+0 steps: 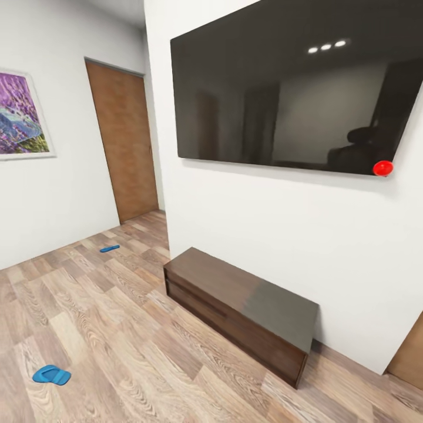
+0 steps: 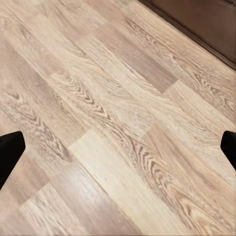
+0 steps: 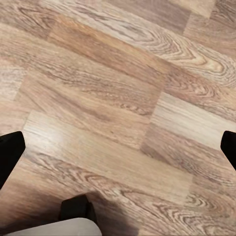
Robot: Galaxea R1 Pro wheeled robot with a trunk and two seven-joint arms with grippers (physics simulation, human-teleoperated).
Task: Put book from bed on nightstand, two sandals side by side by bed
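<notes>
Two blue sandals lie well apart on the plank floor (image 1: 117, 329): the near sandal (image 1: 51, 374) low at the left, the far sandal (image 1: 109, 248) small and hard to read, near the wooden door (image 1: 123, 141). A long low cabinet (image 1: 241, 305) sits under the wall-mounted screen (image 1: 294, 88); a picture (image 1: 20, 114) is cut off at the left edge. The left gripper (image 2: 118, 147) and the right gripper (image 3: 118, 147) both hang spread wide over bare planks, fingertips clipped by the edges, holding nothing.
</notes>
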